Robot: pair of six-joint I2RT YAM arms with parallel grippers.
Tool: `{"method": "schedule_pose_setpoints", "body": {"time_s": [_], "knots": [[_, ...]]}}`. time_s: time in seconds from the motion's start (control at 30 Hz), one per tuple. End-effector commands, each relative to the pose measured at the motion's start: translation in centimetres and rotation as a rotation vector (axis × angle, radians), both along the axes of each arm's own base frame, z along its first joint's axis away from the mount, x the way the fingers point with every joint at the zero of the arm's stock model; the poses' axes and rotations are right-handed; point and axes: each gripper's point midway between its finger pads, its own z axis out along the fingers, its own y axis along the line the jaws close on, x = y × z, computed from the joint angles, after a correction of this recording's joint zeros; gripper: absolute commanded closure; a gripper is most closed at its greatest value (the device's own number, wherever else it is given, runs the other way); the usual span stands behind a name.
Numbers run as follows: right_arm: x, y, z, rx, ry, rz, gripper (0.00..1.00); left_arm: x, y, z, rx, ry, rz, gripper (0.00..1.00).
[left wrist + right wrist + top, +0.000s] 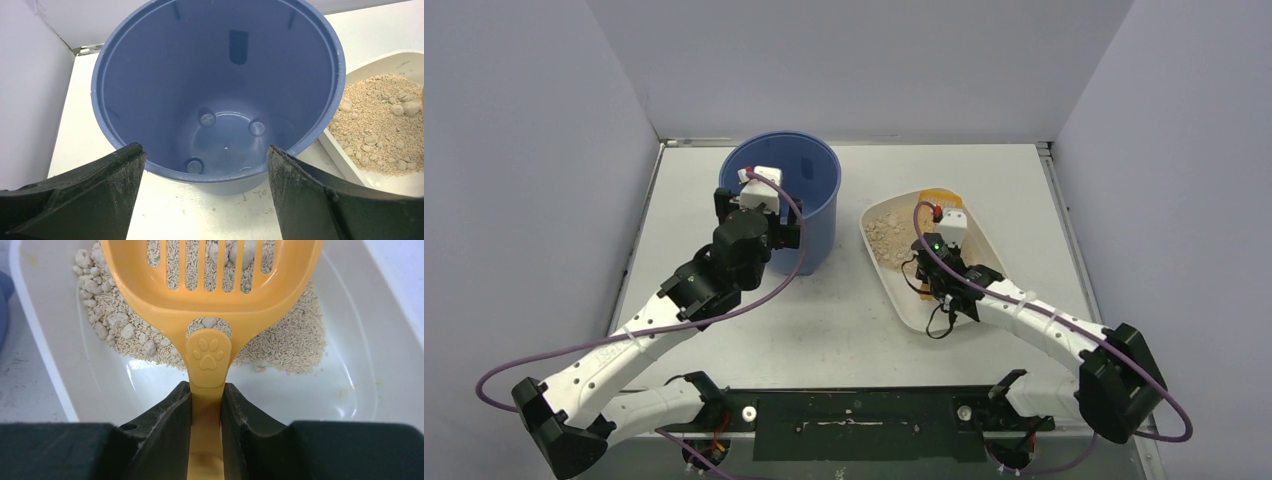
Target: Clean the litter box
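The top view looks down from behind the arms. The left wrist view faces closely into the bucket (220, 75). The right wrist view, seemingly angled down, hugs the scoop (210, 310). These 2 share the litter box (395, 62).

- Litter box (50, 360): smooth, glossy plastic.
- Litter (290, 340): rough, grainy pellets.
- Scoop (210, 305): smooth plastic.
- Bucket (150, 75): plastic, faint sheen.
- Left fingers (100, 190): matt, rough-textured.
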Motion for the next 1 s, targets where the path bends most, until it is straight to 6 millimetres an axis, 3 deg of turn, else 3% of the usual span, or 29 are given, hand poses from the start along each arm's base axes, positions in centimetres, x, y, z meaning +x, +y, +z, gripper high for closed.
{"method": "schedule_pose_setpoints", "body": {"time_s": [0.0, 0.17, 0.4, 0.7, 0.87, 0.97], "knots": [[0.1, -0.5, 3.6, -0.006, -0.113, 0.054, 1.00, 0.0, -0.6, 2.1, -0.069, -0.043, -0.024, 0.11], [-0.9, 1.4, 6.8, -0.001, -0.202, 0.209, 1.00, -0.5, -1.1, 3.0, -0.100, -0.040, -0.061, 0.11], [-3.9, 5.4, 12.1, -0.001, -0.353, 0.513, 1.00, -2.2, -3.0, 6.8, -0.171, -0.024, -0.215, 0.09], [-6.9, 9.0, 13.2, -0.070, -0.447, 0.793, 1.00, -4.8, -4.0, 7.5, -0.269, 0.027, -0.328, 0.07], [-9.4, 11.5, 13.2, -0.224, -0.472, 1.017, 1.00, -6.2, -4.9, 8.2, -0.321, 0.043, -0.407, 0.03], [-10.5, 12.4, 12.6, -0.333, -0.446, 1.149, 1.00, -7.1, -5.5, 7.6, -0.322, 0.080, -0.460, 0.03]]}}
